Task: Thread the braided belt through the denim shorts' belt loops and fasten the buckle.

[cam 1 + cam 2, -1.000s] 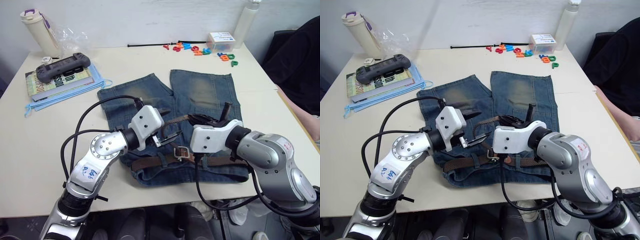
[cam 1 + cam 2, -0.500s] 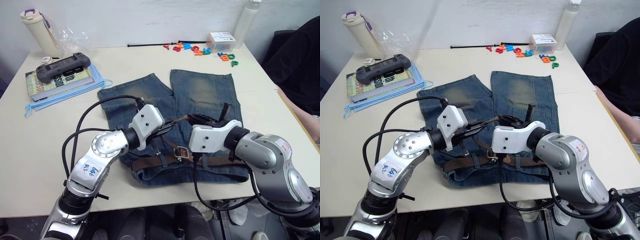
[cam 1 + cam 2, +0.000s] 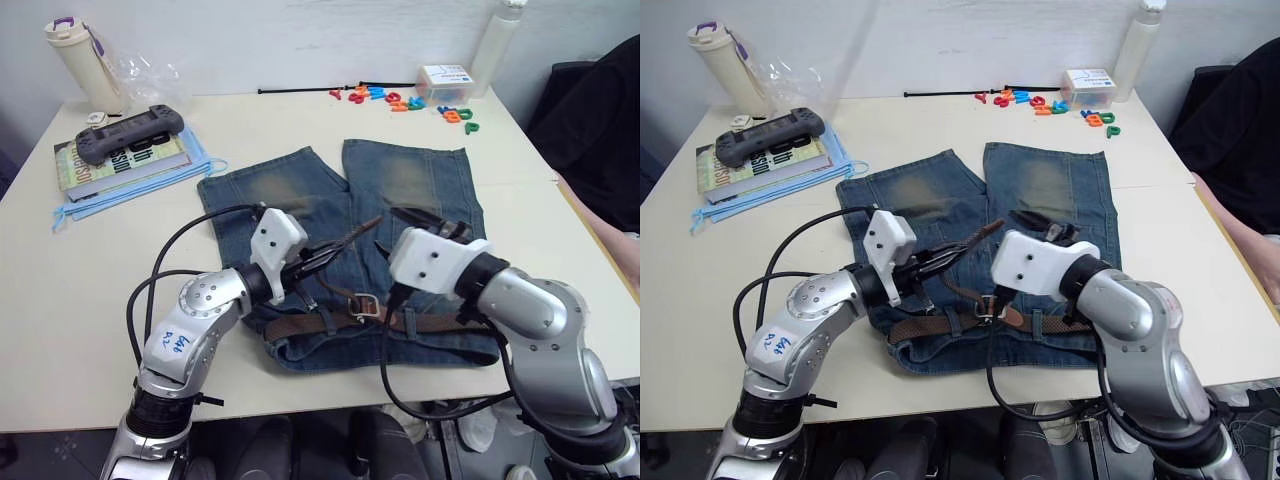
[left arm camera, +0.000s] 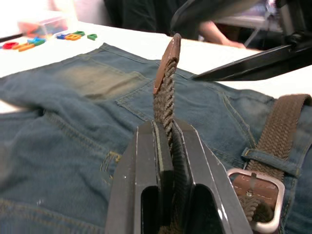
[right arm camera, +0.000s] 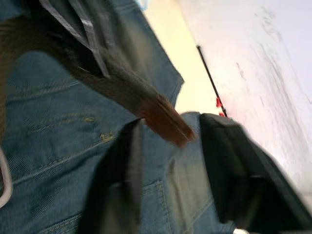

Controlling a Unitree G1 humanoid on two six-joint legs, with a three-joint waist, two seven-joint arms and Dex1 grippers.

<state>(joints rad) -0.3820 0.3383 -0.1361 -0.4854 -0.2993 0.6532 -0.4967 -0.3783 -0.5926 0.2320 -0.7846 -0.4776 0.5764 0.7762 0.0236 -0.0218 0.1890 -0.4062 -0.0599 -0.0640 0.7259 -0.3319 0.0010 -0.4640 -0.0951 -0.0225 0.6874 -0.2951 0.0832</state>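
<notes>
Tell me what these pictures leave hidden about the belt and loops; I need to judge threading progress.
- Belt loops: in the eye views the right arm covers part of the waistband of the denim shorts, so not all can be counted.
- Braided belt: the left pincer, shut on it, hides the strap below its fingers.
- Buckle: cut off by the right wrist view's edge.
- Right pincer: blurred.

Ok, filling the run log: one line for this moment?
left gripper: shut on braided belt tip, raised | right gripper: open beside tip | buckle: unfastened on denim shorts
</notes>
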